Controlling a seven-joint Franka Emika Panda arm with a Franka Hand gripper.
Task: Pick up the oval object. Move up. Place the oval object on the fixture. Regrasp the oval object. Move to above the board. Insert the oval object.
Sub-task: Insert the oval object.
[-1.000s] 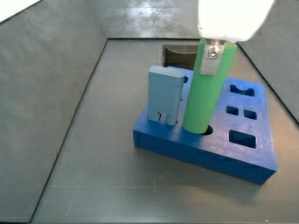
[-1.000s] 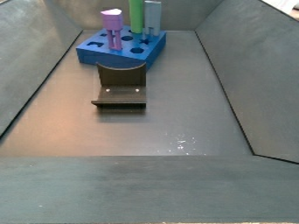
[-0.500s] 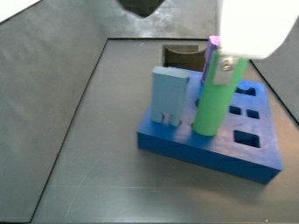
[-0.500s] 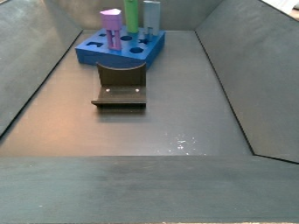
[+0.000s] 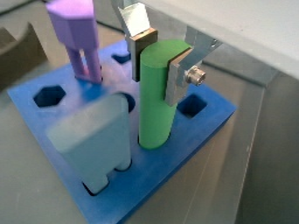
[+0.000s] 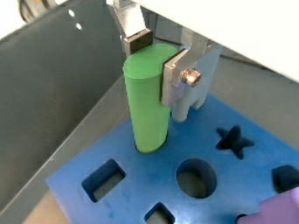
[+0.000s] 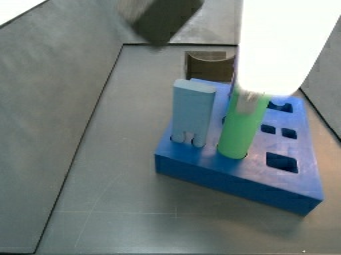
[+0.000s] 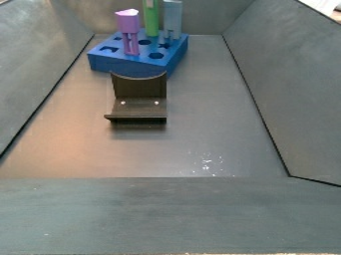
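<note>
One oval object (image 5: 158, 96), bright green, stands upright with its lower end seated in a hole of the board (image 5: 211, 118); it shows likewise in the other wrist view (image 6: 147, 101) and in both side views (image 7: 241, 126) (image 8: 154, 15). The tool (image 5: 160, 54) sits at the top of this rod: in both wrist views its two silver fingers (image 6: 177, 80) flank the upper part of the rod, one plate lying against its side and the other just beside its top, with no clear gap; the tool therefore appears clenched on the oval object. In a side view the arm's pale body covers the rod's top, so the grip is not confirmed there. One board is counted, a thick blue slab (image 7: 300, 184) lying on the grey floor at the far end of the enclosure in a side view (image 8: 104, 63). Three pegs stand in it: the green rod, one purple peg (image 5: 77, 37) with a broad head on a thinner stem, and one light blue rectangular peg (image 5: 96, 142) just beside the green rod. Open holes remain in the board's top face; at least five show in a wrist view, among them a star (image 6: 233, 142), a round one (image 6: 195, 176) and a rectangle (image 6: 103, 178). One fixture (image 8: 138, 104), dark brown, stands on the floor just near of the board in a side view, apart from it; in the other side view it lies beyond the board (image 7: 206, 65).
</note>
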